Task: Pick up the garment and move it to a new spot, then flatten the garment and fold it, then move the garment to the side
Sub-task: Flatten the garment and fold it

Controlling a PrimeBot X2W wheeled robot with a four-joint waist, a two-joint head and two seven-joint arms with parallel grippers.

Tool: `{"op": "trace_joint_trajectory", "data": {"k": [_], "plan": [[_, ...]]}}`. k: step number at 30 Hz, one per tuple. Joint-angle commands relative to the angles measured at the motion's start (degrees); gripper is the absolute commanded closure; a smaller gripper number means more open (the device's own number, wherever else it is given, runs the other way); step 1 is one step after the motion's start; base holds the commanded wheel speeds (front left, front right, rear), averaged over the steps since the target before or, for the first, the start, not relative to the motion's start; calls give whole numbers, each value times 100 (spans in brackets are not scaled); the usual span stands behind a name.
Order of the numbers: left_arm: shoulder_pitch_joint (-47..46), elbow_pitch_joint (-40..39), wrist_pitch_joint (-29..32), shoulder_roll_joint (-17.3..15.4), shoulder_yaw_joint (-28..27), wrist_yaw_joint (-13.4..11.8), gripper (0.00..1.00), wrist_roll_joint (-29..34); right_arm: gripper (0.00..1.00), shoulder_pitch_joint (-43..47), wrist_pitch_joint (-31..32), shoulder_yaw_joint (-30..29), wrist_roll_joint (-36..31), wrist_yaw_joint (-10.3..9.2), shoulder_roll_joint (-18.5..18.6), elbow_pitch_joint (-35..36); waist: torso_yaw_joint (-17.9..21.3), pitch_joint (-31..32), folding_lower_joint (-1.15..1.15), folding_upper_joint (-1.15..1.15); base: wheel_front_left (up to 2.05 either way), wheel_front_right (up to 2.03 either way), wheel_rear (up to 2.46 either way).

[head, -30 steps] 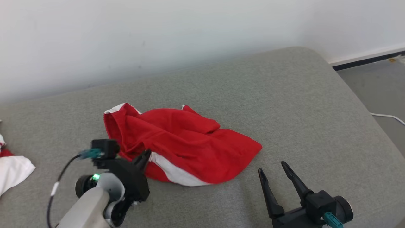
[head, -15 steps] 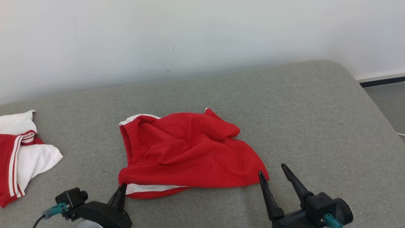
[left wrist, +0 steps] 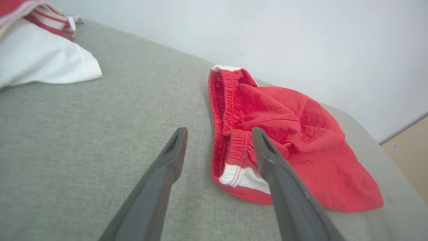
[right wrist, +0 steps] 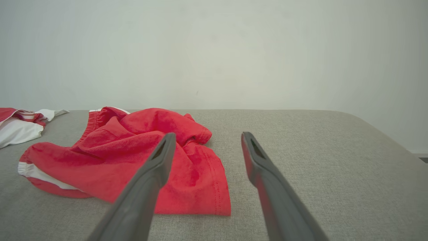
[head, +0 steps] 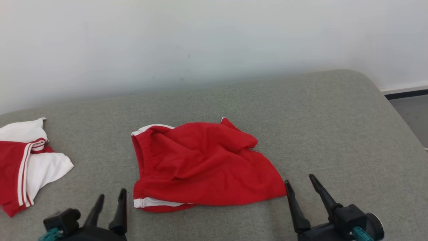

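Observation:
The garment [head: 204,164], red shorts with white trim, lies crumpled in the middle of the grey cushion [head: 301,117]; its elastic waistband faces left. In the left wrist view the garment [left wrist: 294,134] lies just beyond my fingers, its white-trimmed corner near the right finger. My left gripper [head: 112,197] stands open at the lower left, just off the garment's near left corner, holding nothing. At the lower right my right gripper [head: 299,179] is open beside the garment's near right corner. The right wrist view has the garment [right wrist: 127,147] to the left of the open fingers.
A second piece of clothing, white and red [head: 26,167], lies at the cushion's left edge, also seen as white cloth [left wrist: 43,60] in the left wrist view. A pale wall runs behind. The cushion's right end drops to grey floor [head: 411,110].
My left gripper was shut on the garment's near left corner and has let go; it now stands open just left of it. The garment settled flatter. The head camera shifted.

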State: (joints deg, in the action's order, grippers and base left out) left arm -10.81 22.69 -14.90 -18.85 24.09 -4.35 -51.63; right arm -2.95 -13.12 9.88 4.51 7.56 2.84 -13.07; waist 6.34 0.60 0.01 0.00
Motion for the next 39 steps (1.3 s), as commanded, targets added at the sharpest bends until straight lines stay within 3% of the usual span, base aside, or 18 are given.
{"op": "trace_joint_trajectory", "data": {"k": [1, 6, 9, 15, 26, 28, 39], "plan": [[135, -262, -32, -12, -177, -79, 0, 316, 0, 82, -31, -88, 1, -14, 7, 11, -75, 54, -1, 0, 0, 0, 0], [817, -1350, -23, 276, -940, -263, 0, 1508, 0, 171, -46, -405, -70, -14, 7, 6, -239, 156, -1, 0, 0, 0, 0], [1243, -1757, -24, 536, -1365, -173, 0, 2255, 0, 225, -47, -616, -170, -15, 6, -84, -375, 240, -1, 0, 0, 0, 0], [1590, -1729, -26, 788, -1723, -22, 0, 3018, 0, 267, 34, -732, -161, -15, 8, -376, -457, 352, -1, 0, 0, 0, 0], [1805, -1684, -27, 1144, -2117, 278, 0, 3487, 0, 101, 396, -786, -16, -15, 8, -790, -545, 414, -1, 0, 0, 0, 0], [1808, -1680, -27, 1195, -2176, 334, 0, 3545, 0, -25, 722, -780, 347, -15, 6, -918, -553, 400, -1, 0, 0, 0, 0], [1571, -1596, -26, 1391, -2269, 603, 0, 3749, 0, -1359, 2492, -545, 630, -15, 284, -1917, -663, 74, -1, 0, 0, 0, 0]]}}
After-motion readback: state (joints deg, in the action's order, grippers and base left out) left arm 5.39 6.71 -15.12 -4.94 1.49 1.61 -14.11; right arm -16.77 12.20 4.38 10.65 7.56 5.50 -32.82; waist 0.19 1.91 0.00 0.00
